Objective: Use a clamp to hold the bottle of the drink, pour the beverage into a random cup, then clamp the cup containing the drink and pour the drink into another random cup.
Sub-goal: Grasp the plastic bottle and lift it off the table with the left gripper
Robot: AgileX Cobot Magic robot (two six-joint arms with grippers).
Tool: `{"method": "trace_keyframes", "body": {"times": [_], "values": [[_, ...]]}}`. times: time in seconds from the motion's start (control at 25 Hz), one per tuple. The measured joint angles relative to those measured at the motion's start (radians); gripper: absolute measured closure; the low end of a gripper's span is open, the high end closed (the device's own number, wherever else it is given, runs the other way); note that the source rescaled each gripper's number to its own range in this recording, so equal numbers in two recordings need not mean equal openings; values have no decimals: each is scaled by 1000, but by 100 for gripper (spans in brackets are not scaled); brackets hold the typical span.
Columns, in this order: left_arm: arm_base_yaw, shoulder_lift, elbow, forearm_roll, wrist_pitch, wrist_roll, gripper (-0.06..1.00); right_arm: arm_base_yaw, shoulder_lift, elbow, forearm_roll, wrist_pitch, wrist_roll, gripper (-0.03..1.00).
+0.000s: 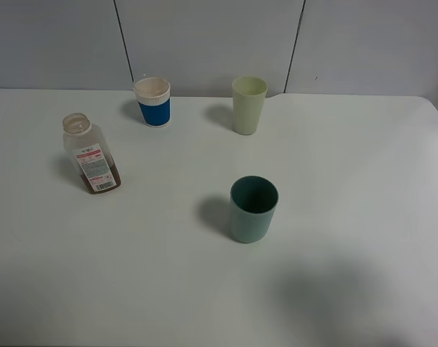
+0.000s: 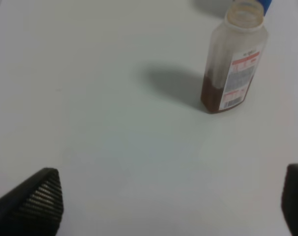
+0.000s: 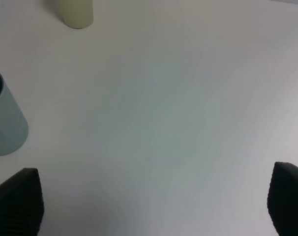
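Note:
An uncapped clear bottle point(image 1: 89, 154) with a red-and-white label and a little brown drink at its bottom stands at the table's left. It also shows in the left wrist view point(image 2: 232, 61), ahead of my open, empty left gripper point(image 2: 173, 206). A white cup with a blue sleeve point(image 1: 153, 102) and a pale green cup point(image 1: 248, 105) stand at the back. A teal cup point(image 1: 253, 209) stands in the middle. My right gripper point(image 3: 154, 206) is open and empty, with the teal cup point(image 3: 4, 123) and pale green cup point(image 3: 76, 12) ahead of it. Neither gripper shows in the exterior view.
The white table point(image 1: 349, 188) runs to a grey panelled wall point(image 1: 212, 40) at the back. A soft shadow lies on the table at the front right point(image 1: 327, 289).

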Motion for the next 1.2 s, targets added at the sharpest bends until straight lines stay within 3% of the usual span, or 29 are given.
{"method": "trace_keyframes", "body": {"times": [1.2], "values": [[17, 0, 0, 0, 0, 0, 13, 0, 0, 0, 0, 0, 0, 23]]}}
